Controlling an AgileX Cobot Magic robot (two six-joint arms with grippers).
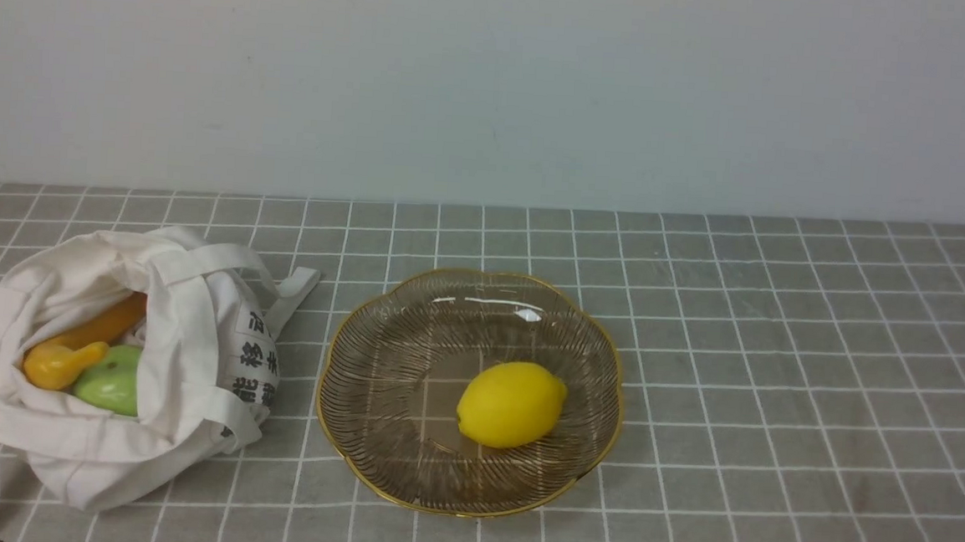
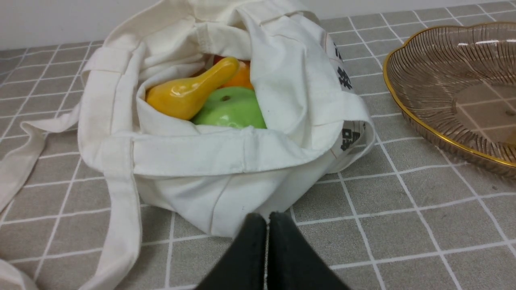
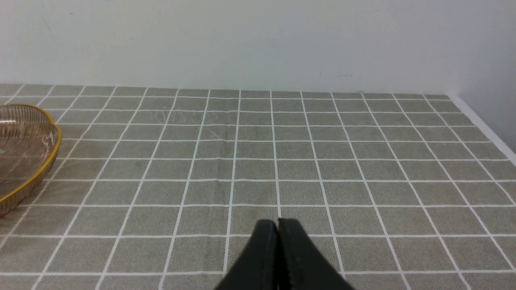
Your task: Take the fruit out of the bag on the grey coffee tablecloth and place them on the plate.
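The off-white bag (image 1: 176, 353) lies open on the grey checked tablecloth (image 1: 778, 364) at the left. Inside it lie orange-yellow curved fruits (image 1: 62, 363) and a light green round one (image 1: 111, 378); they also show in the left wrist view, the yellow one (image 2: 189, 90) above the green one (image 2: 229, 108). The yellow lemon (image 1: 510, 404) lies in the glass plate (image 1: 376, 365) with the gold rim. My left gripper (image 2: 267, 219) is shut and empty, low in front of the bag (image 2: 201, 161). My right gripper (image 3: 277, 223) is shut and empty over bare cloth, right of the plate (image 3: 44, 161).
A pale wall runs along the back of the table. The bag's long straps (image 2: 24, 161) trail onto the cloth at the left. The table's right edge (image 3: 483, 125) shows in the right wrist view. Neither arm shows in the front view.
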